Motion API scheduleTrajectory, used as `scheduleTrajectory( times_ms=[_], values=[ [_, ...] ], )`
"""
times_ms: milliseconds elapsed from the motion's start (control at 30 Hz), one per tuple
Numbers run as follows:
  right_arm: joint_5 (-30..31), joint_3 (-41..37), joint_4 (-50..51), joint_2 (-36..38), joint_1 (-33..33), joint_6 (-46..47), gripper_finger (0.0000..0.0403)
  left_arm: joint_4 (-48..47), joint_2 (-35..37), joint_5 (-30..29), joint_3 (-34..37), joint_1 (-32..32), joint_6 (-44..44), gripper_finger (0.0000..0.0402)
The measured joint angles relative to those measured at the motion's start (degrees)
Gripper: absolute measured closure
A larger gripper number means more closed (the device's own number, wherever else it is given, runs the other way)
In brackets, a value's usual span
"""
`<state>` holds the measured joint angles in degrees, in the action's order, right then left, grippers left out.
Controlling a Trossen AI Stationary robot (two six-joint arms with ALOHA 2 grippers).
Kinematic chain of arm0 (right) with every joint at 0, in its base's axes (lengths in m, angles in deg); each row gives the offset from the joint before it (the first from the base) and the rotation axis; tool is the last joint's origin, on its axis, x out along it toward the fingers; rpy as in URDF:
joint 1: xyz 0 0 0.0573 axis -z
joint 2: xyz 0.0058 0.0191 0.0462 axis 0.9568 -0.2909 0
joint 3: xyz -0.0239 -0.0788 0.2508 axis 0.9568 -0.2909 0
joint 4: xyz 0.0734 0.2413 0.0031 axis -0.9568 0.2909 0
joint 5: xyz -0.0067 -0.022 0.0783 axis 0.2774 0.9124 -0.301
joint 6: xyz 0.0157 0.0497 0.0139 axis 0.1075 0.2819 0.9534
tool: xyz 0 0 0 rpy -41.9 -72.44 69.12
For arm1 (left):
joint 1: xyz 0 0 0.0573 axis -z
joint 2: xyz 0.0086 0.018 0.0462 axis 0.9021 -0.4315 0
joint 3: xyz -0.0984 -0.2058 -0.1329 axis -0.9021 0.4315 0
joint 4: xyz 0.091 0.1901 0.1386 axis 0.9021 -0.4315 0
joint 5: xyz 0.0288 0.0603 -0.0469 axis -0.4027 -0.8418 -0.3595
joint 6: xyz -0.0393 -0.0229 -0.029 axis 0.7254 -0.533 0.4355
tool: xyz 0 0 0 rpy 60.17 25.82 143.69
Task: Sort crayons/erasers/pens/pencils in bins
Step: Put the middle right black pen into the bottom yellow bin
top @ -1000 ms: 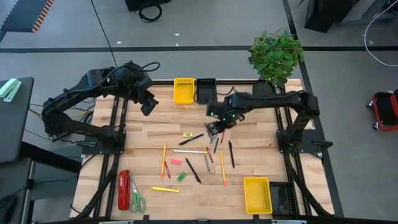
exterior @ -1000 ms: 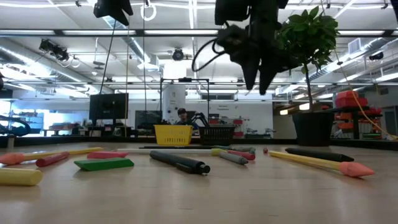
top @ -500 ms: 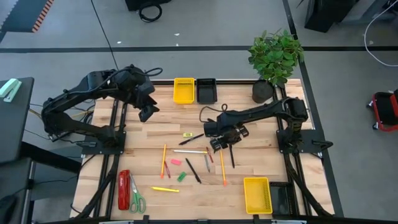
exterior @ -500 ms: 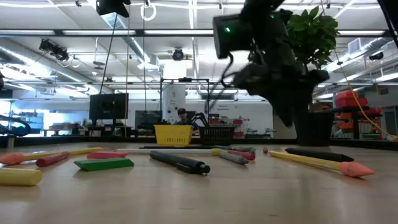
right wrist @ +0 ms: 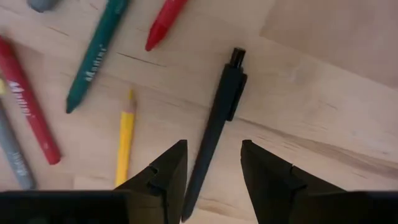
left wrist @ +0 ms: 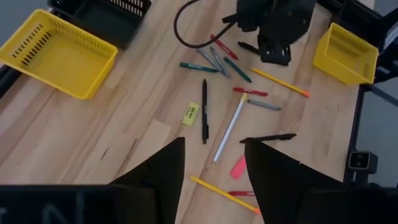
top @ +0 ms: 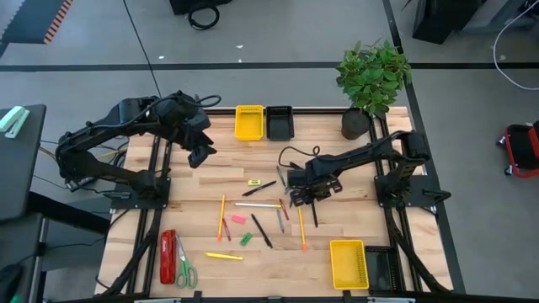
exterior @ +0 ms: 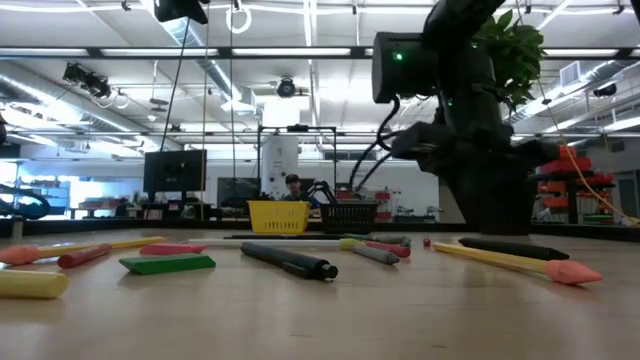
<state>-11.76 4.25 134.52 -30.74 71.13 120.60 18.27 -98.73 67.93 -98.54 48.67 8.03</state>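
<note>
Right gripper (right wrist: 210,174): low over mid-table, fingers apart, straddling a black pen (right wrist: 214,127), not gripping.
Left gripper (left wrist: 211,168): raised near the far-left corner, fingers apart, empty.
Bins (top: 248,121): far and near edges.

**Both Arms Over the Table, Jaws Apart**

The right gripper (top: 296,195) hung low near the table's middle, arm stretched inward from its base, fingers (right wrist: 163,177) parted (nothing between them was gripped). The left gripper (top: 200,156) was raised over the far left side, elbow folded back, fingers (left wrist: 165,171) spread.
</note>
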Motion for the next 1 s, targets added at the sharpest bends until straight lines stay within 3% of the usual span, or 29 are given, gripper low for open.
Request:
scheduleTrajectory(
  times_ms=[267,667,1000],
  values=[
    [-0.9,-1.7,-1.6,0.0,-0.1,-0.1,0.0247,0.2,0.0,-0.4,0.0,0.0,2.8,0.0234],
    [4.4,-1.6,-3.5,0.0,-1.9,1.8,0.0247,6.1,0.0,-4.1,0.1,0.0,14.5,0.0241],
    [3.9,-1.6,-3.5,0.0,-2.4,6.1,0.0247,9.2,0.0,-0.8,0.2,1.4,15.0,0.0257]
  ],
)
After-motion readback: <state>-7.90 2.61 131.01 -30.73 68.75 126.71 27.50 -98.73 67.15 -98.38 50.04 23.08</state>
